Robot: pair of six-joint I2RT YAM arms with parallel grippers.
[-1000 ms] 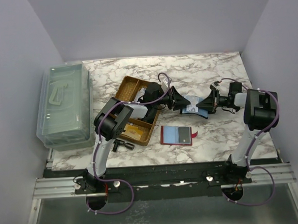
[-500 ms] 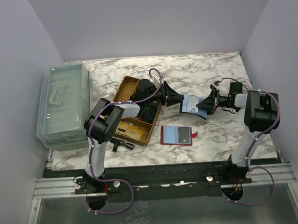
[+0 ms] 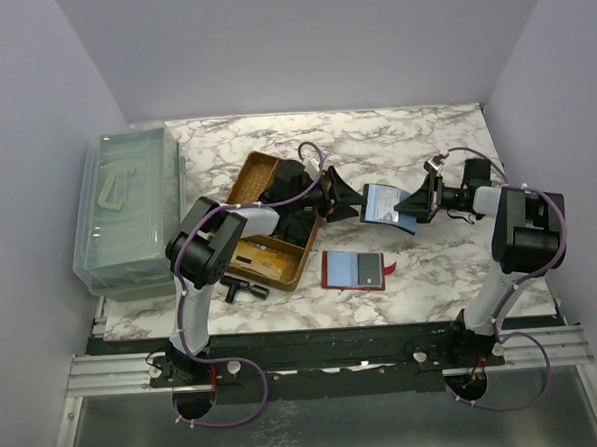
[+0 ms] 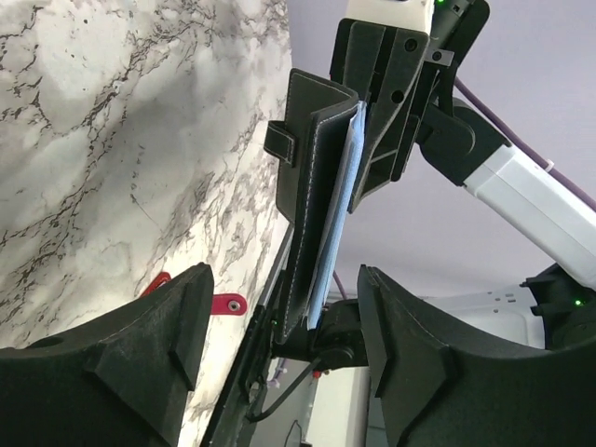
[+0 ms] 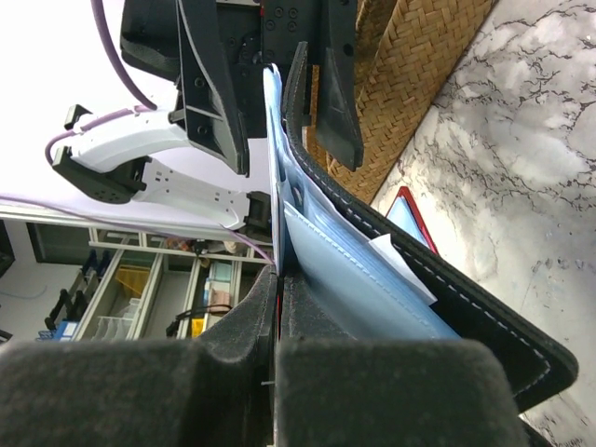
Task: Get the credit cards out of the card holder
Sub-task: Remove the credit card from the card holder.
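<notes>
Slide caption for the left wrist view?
Open left gripper faces the black card holder, pinched edge-on in the right gripper.

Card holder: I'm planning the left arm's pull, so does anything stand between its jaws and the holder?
Nothing visible does. The left gripper, jaws open, faces the card holder edge-on and directly, while the right gripper holds it up from the other side.

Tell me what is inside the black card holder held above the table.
Inside the card holder, light-blue pockets show, with one white corner poking out of a pocket. Whether cards sit deeper is hidden by the pocket fabric.
</notes>
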